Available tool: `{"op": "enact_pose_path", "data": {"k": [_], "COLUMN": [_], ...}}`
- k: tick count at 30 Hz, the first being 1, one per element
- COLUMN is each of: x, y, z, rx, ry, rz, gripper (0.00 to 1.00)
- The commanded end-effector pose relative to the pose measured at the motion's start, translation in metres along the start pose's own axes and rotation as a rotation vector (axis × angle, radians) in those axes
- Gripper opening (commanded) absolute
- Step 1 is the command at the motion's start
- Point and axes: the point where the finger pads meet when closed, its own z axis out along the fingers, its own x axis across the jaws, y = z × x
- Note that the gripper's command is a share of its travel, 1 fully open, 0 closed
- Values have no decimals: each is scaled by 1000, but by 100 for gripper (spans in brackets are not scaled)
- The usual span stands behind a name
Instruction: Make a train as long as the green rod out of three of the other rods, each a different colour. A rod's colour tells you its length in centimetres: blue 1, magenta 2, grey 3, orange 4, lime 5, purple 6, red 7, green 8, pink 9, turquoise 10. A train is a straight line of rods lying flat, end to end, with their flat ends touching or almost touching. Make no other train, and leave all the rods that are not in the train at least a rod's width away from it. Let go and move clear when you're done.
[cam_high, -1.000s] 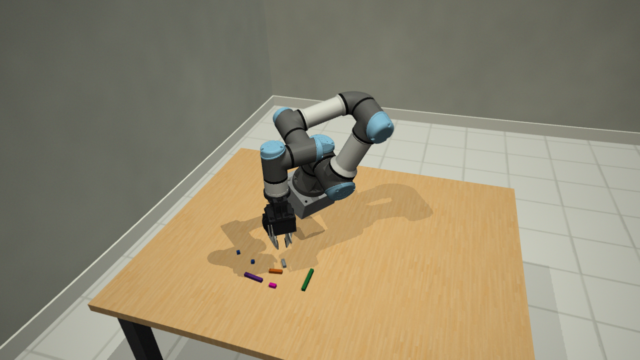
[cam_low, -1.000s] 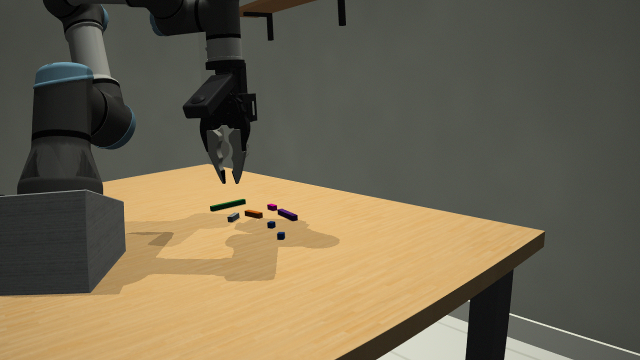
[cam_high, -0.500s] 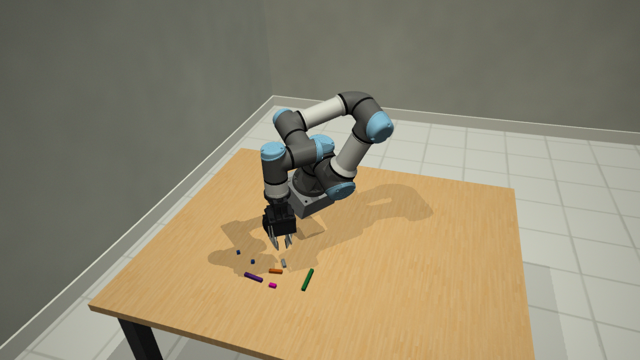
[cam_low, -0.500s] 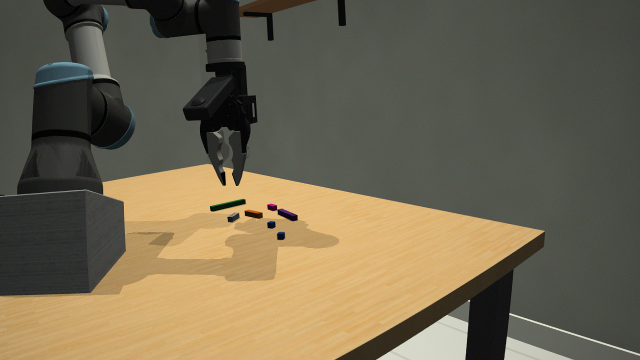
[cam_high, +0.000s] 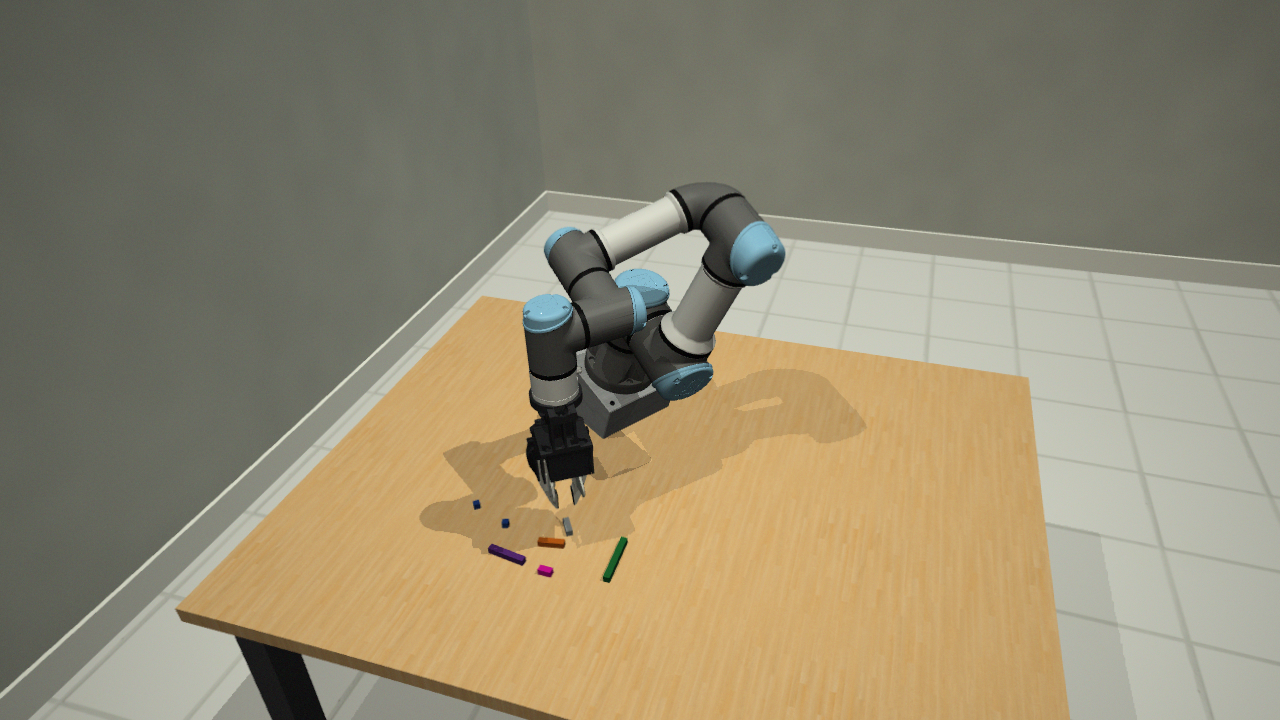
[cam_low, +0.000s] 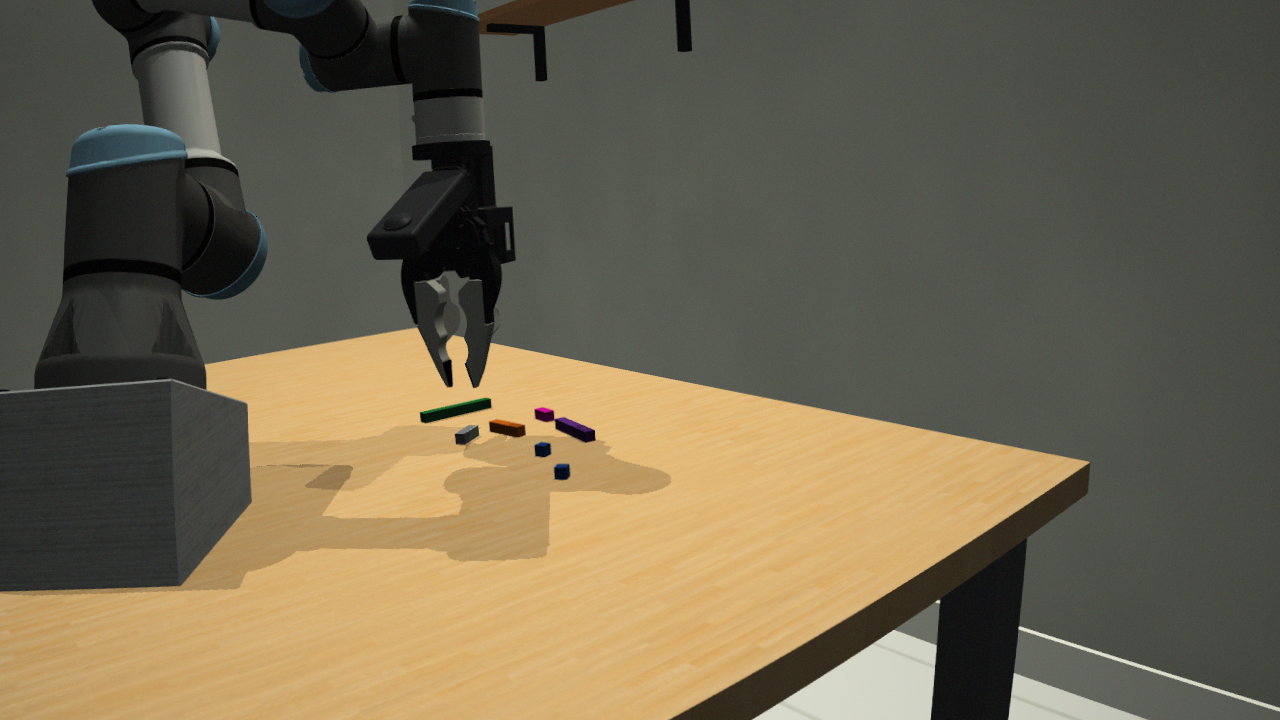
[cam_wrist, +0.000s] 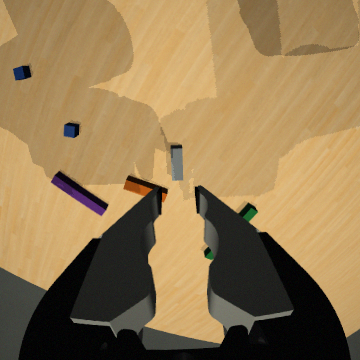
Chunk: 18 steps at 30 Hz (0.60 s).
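Plain grey walls, pale tiled floor, wood-topped table, black table legs, soft shadows

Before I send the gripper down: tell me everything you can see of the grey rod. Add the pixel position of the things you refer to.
The grey rod (cam_high: 567, 526) (cam_low: 466, 434) (cam_wrist: 177, 164) is a short, straight bar with a square-looking end and flat, plain faces; its material can't be told. It lies flat on the wooden table (cam_high: 805, 537) (cam_low: 716, 537) (cam_wrist: 300, 175), near one end of the orange rod (cam_high: 551, 542) (cam_low: 506, 428) (cam_wrist: 140, 188) and turned across its line, with a gap between them. No rod touches it. The gripper (cam_high: 565, 503) (cam_low: 461, 385) (cam_wrist: 178, 189) is above the table, not touching it, its narrowly parted fingers holding nothing.
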Motion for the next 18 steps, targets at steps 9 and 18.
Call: {"op": "enact_pose_path", "data": {"k": [9, 18], "x": [-1, 0], "y": [1, 1], "z": [18, 29], "rx": [0, 0], "ry": [-3, -3], "rz": [0, 0], "gripper": [14, 14]}}
